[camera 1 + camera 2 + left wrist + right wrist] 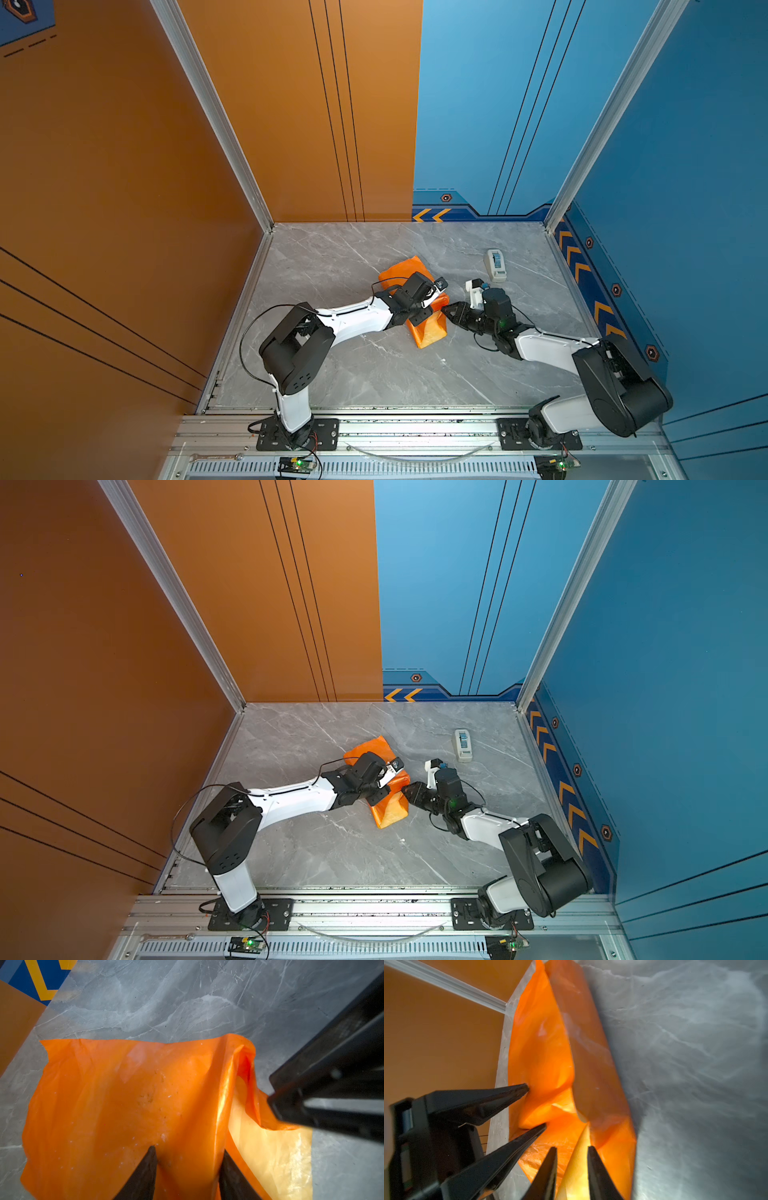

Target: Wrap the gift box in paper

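Count: one creased paper sheet (430,332), glossy orange with a pale-yellow back, folded into a bundle on the grey marble tabletop (374,374); one small white-grey tape dispenser (495,264); two grippers. Dark gift box not visible.

Left gripper (189,1148): fingers apart, both tips resting on the bundle's orange top.

Right gripper (572,1148): fingers narrowly apart, with a pale-yellow fold of the sheet running between them. Pinched or not, cannot tell.

Dispenser well apart from both grippers.
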Controlling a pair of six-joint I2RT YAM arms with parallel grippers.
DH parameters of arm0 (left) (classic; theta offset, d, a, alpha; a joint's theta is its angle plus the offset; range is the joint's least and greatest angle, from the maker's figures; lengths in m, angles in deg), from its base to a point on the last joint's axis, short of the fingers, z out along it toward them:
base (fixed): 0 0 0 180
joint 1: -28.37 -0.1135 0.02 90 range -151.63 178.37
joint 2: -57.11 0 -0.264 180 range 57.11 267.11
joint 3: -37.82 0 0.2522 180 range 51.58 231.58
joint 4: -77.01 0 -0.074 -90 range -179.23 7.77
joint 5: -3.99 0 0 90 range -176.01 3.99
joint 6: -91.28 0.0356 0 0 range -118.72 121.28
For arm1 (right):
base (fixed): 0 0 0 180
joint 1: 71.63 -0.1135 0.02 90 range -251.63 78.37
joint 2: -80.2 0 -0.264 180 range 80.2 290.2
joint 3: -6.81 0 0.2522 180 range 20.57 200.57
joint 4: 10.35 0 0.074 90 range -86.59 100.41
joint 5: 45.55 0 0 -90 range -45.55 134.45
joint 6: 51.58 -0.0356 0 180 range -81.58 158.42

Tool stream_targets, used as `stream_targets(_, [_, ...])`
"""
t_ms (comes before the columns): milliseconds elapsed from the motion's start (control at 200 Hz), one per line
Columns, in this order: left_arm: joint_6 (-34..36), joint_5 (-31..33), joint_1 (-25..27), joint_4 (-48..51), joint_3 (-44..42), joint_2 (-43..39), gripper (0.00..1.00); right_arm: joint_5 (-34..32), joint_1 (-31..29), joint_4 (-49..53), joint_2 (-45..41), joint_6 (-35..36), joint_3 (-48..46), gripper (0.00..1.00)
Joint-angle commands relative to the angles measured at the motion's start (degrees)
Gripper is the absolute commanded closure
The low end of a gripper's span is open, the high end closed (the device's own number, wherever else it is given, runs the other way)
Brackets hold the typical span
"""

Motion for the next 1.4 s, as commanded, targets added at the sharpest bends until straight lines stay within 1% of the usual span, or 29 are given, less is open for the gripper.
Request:
stream_targets(0, [-1.06,-2.85,-0.43,2.09,-1.29,0.7,0.53,-1.26,1.86,7.98,1.47,1.84,0.1,0.83])
stream_targets(60, [-1.05,-2.85,-0.38,2.22,-1.36,0.61,0.53,-2.4,2.09,8.32,2.75,1.95,0.91,0.88])
stream_targets(225, [-0.97,-2.78,-0.47,2.35,-1.66,0.51,0.53,-2.46,-0.01,5.86,7.03,1.67,2.85,0.94])
stream_targets(320, [-0.97,-2.58,-0.5,2.35,-1.61,0.46,0.53,-2.3,-2.55,4.15,9.13,1.37,3.53,0.95])
stream_targets(441, [-1.04,-2.58,-0.51,2.44,-1.6,0.35,0.53,-2.82,-4.35,1.23,11.28,0.44,3.93,0.95])
stream_targets(666, [-0.94,-2.58,-0.48,2.51,-1.69,0.4,0.53,-4.34,-5.03,-0.84,15.19,0.88,6.39,0.95])
stream_targets(716, [-0.96,-2.62,-0.55,2.52,-1.76,0.35,0.53,-3.78,-4.88,-1.44,15.66,0.77,6.61,0.95])
stream_targets(831, [-1.06,-2.44,-0.62,2.62,-1.91,0.08,0.53,-3.26,-4.77,-1.32,13.13,0.97,5.89,0.94])
stream_targets(911, [-1.06,-2.42,-0.79,2.6,-2.09,0.01,0.53,-4.04,-4.63,1.09,9.77,2.16,5.08,0.89])
stream_targets(1076, [-0.97,-2.6,-0.82,2.57,-2.1,-0.08,0.53,-4.84,-3.25,5.08,4.61,4.07,3.32,0.87])
stream_targets(1142, [-0.96,-2.74,-0.81,2.57,-1.95,-0.01,0.53,-5.33,-2.48,6.12,4.37,4.63,2.96,0.88])
stream_targets(1232, [-1.01,-2.77,-0.86,2.61,-1.85,-0.01,0.53,-4.54,-1.31,5.88,5.28,4.64,2.93,0.92])
stream_targets(1302, [-0.99,-2.67,-0.85,2.61,-1.81,-0.1,0.53,-5.28,-0.37,6.37,4.89,4.57,2.6,0.95])
stream_targets(1392, [-0.92,-2.76,-0.84,2.61,-1.86,-0.04,0.53,-4.21,1.51,6.32,4.29,4.53,2.16,0.95])
